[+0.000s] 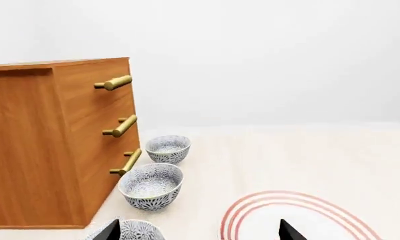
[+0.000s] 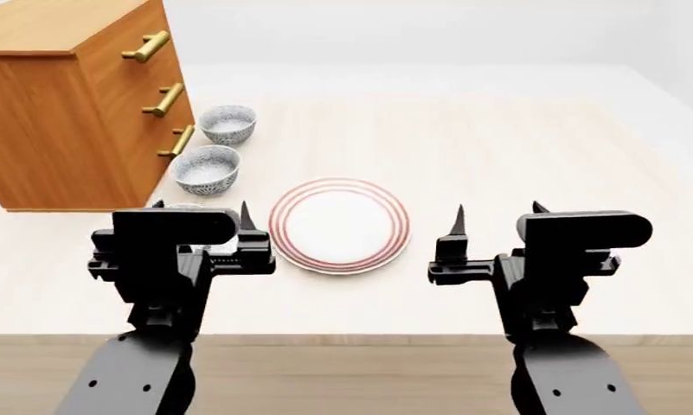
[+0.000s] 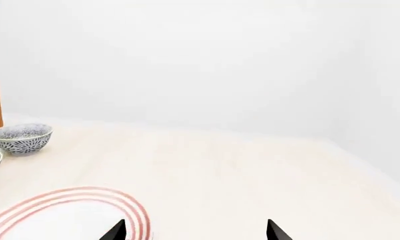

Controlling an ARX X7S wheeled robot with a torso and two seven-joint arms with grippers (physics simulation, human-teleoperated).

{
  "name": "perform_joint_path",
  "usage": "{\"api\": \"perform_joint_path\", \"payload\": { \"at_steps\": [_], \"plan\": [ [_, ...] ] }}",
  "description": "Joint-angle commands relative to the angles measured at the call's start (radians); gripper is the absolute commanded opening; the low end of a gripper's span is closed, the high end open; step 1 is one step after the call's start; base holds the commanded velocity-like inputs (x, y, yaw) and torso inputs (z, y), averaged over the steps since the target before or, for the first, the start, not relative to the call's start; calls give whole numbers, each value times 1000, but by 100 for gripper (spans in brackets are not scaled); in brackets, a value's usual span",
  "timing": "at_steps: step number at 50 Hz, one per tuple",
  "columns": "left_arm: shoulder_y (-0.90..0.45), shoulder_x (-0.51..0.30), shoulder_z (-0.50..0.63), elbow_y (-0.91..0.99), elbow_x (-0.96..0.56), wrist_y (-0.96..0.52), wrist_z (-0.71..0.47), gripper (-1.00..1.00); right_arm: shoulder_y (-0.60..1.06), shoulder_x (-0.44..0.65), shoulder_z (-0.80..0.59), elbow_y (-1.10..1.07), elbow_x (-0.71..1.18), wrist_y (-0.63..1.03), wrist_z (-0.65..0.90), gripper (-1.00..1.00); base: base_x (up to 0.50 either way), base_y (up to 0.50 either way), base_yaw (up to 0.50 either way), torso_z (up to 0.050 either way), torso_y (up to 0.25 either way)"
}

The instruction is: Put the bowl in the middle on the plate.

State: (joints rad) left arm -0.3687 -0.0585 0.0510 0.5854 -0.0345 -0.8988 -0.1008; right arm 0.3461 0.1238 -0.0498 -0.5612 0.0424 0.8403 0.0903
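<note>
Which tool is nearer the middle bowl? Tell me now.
Left. The left tool sits just in front of the bowl row, a short way from the middle bowl. The right tool is beyond the plate, much farther off.

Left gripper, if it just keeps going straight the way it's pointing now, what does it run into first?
Probably the nearest bowl: in the left wrist view it sits at one fingertip of the open left gripper, with the plate by the other. Between them is bare table. Depth is unclear, so it may pass between them.
</note>
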Motion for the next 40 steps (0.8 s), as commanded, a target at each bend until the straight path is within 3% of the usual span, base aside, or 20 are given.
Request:
{"api": "perform_joint_path", "payload": {
  "at_steps": [1,40],
  "plan": [
    [-57,-11,12,59,-20,-96,-9,100,56,10,26,-78,15,97,10,100,500,0,0,0,0],
    [-67,-54,32,36,-51,-58,-52,100,49,43,-6,-118,32,111,28,100,500,0,0,0,0]
  ]
}}
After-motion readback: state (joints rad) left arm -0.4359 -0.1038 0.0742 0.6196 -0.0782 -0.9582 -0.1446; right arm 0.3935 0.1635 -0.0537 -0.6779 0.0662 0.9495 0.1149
